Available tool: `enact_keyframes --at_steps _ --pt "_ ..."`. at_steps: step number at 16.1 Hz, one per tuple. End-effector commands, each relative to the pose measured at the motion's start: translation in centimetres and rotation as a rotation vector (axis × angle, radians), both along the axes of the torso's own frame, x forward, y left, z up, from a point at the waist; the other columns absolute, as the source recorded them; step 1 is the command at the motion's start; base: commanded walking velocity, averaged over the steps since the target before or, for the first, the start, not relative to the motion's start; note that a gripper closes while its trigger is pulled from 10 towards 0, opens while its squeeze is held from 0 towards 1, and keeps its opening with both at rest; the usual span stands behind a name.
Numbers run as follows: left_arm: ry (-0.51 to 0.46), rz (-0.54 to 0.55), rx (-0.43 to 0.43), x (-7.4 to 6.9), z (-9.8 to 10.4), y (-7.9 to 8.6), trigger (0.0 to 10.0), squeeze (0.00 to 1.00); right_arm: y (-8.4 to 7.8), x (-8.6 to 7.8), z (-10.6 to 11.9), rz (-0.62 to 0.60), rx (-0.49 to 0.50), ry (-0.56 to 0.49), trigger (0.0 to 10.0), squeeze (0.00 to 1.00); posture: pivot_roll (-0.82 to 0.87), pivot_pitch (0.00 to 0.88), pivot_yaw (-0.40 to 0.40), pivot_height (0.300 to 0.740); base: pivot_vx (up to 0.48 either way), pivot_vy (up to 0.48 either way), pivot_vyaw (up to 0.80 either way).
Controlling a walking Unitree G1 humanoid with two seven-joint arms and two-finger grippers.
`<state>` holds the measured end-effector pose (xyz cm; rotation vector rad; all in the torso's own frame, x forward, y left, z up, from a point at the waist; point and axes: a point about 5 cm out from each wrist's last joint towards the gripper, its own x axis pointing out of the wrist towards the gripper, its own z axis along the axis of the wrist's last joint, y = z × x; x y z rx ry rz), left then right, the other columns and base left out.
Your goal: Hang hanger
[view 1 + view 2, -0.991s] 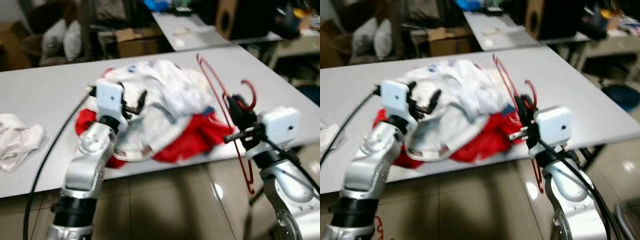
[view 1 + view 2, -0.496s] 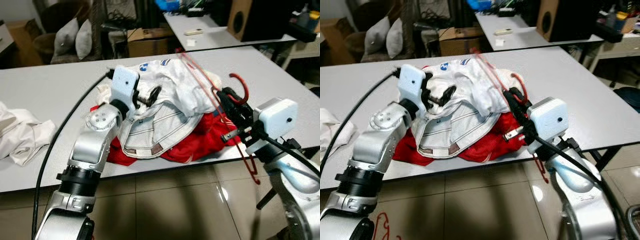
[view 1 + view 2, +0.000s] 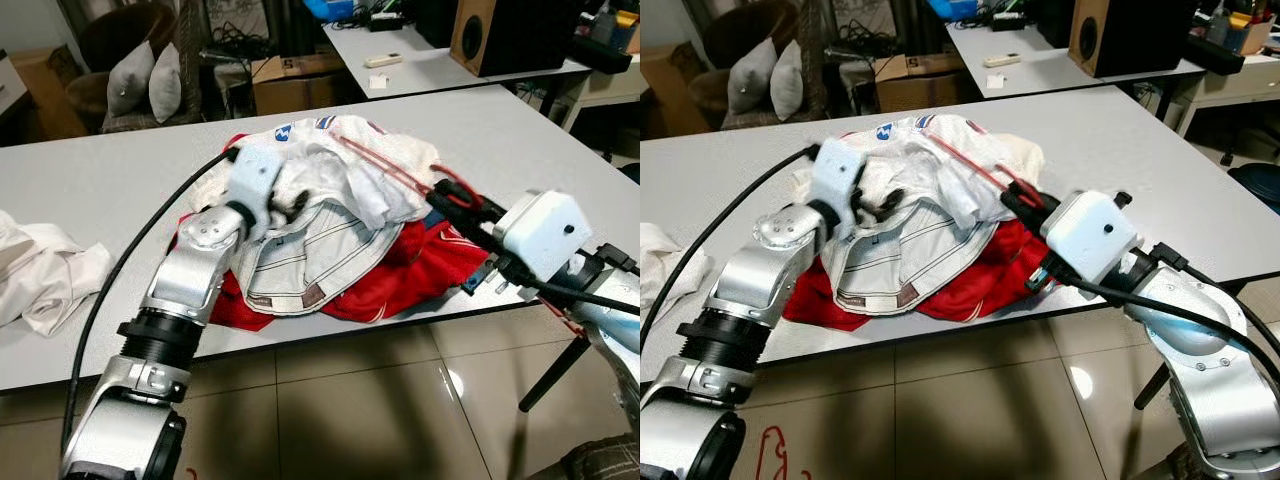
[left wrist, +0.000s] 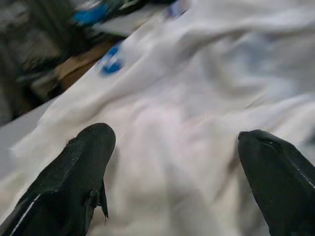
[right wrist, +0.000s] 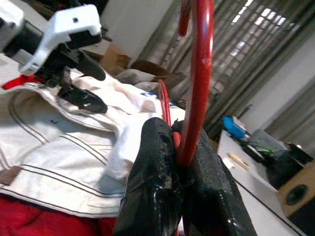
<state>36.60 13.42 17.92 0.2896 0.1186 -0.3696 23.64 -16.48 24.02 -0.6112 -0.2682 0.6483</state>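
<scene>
A red wire hanger [image 3: 385,167] lies tilted over a heap of clothes on the grey table [image 3: 90,180]. Its neck is pinched in my right gripper [image 3: 452,196], which is shut on it at the heap's right side; the red bar [image 5: 197,73] rises between the black fingers [image 5: 152,172]. The heap is a white garment [image 3: 330,205] on top of a red one [image 3: 400,280]. My left gripper [image 3: 284,203] is open and held just over the white cloth [image 4: 172,123] on the heap's left side.
A crumpled white cloth [image 3: 40,270] lies at the table's left end. A black cable [image 3: 130,270] trails from my left arm. Behind stand a second table [image 3: 430,65], a speaker [image 3: 500,35], a cardboard box [image 3: 290,75] and cushions [image 3: 140,85].
My right gripper has tipped the hanger from upright to lying low across the clothes. My left gripper has moved a little over the white garment. The camera has shifted too.
</scene>
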Motion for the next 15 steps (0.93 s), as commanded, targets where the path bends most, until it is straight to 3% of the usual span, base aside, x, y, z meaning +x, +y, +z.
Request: enact_keyframes --at_steps 1,2,3,4,6,10,12,15 --pt "-0.007 0.066 0.02 0.3 0.5 1.2 9.0 0.0 0.6 -0.2 0.3 0.045 -0.013 -0.017 10.0 0.0 -0.11 0.0 0.105 0.74 0.0 0.0 0.0" --pt "0.005 0.077 0.029 0.3 0.5 1.6 2.9 0.0 0.8 -0.3 0.1 0.064 -0.014 -0.008 10.0 0.0 -0.1 0.0 0.105 0.74 0.0 0.0 0.0" --pt "0.008 0.073 0.039 0.1 0.5 1.9 0.9 0.0 0.9 -0.3 -0.1 0.076 -0.015 -0.001 10.0 0.0 -0.1 0.0 0.104 0.74 0.0 0.0 0.0" --pt "0.009 0.074 0.042 0.0 0.4 2.2 0.3 0.0 0.9 -0.4 -0.2 0.079 -0.017 0.001 10.0 0.0 -0.1 0.0 0.105 0.74 0.0 0.0 0.0" --pt "0.024 0.062 0.057 -0.1 0.0 2.2 0.0 0.0 0.9 -0.5 -0.3 0.084 -0.016 0.006 10.0 0.0 -0.1 0.0 0.105 0.74 0.0 0.0 0.0" --pt "0.025 -0.018 -0.018 -0.3 0.6 0.7 0.2 0.0 0.9 -0.5 -0.5 0.083 -0.015 0.009 10.0 0.0 -0.1 0.0 0.109 0.74 0.0 0.0 0.0" --pt "0.03 -0.029 0.005 -0.4 0.4 0.6 0.0 0.0 0.9 -0.5 -0.5 0.083 -0.016 0.011 10.0 0.0 -0.1 0.0 0.111 0.74 0.0 0.0 0.0" --pt "0.089 -0.039 0.138 -0.9 -0.2 1.2 0.0 0.0 0.8 -0.7 -0.7 0.094 -0.023 0.029 10.0 0.0 -0.09 0.0 0.112 0.74 0.0 0.0 0.0"
